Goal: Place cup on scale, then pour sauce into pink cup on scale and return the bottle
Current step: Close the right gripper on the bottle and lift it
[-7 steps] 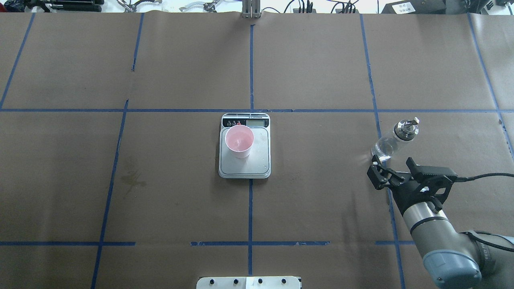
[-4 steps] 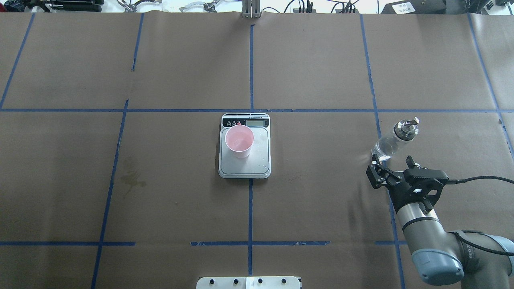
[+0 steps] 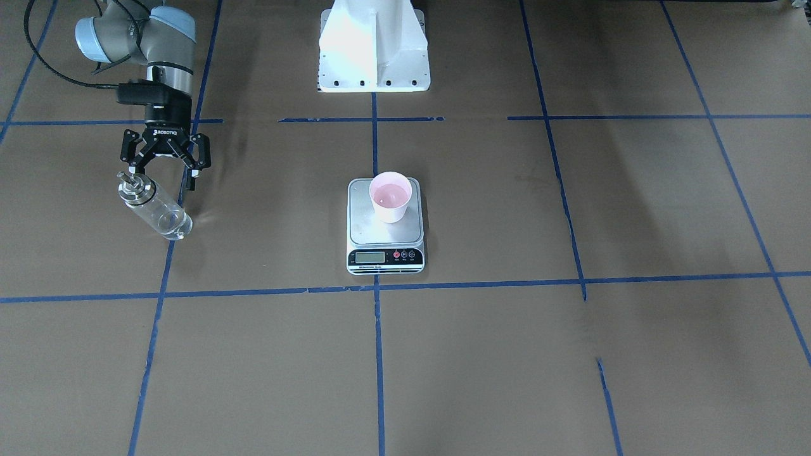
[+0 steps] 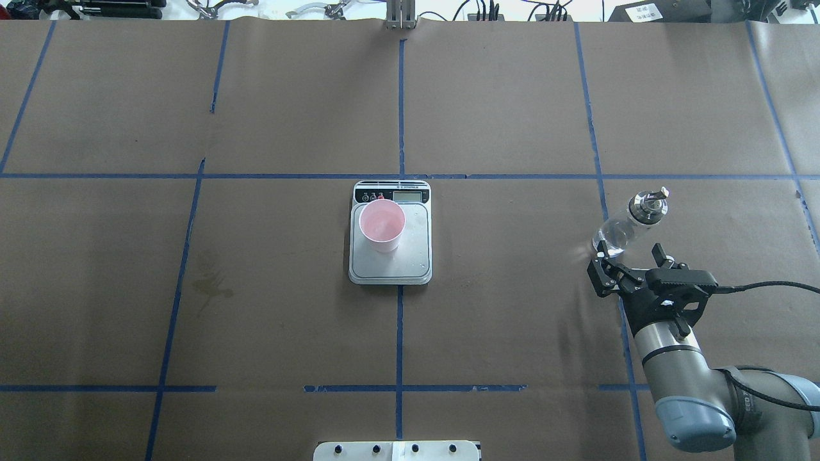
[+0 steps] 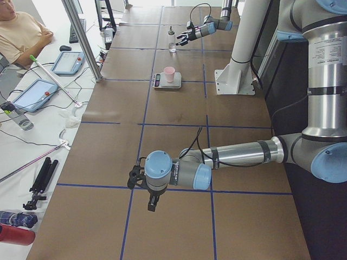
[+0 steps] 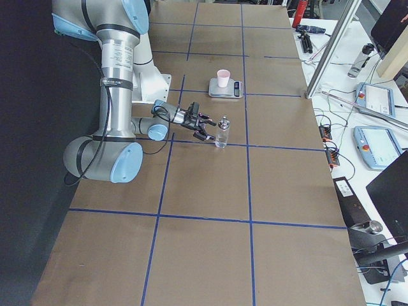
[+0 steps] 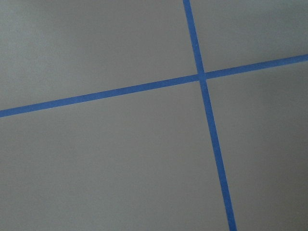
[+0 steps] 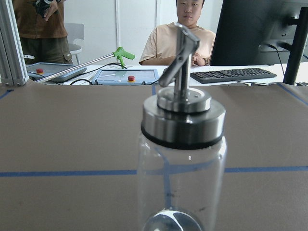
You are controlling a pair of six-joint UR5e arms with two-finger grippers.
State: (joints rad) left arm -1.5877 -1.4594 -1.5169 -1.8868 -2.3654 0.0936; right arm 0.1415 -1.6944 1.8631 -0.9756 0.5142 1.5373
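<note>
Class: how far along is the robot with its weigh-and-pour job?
Done: the cup stands on the scale. In hand: the right gripper is open, just short of the upright bottle, not gripping it. Left: unclear, since I cannot tell whether the cup has been filled. If not, grasping, pouring and returning the bottle remain.

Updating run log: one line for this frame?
pale pink cup on silver rectangular scale | clear glass metal-capped bottle upright, ungripped | right gripper open, facing it | left gripper unclear
</note>
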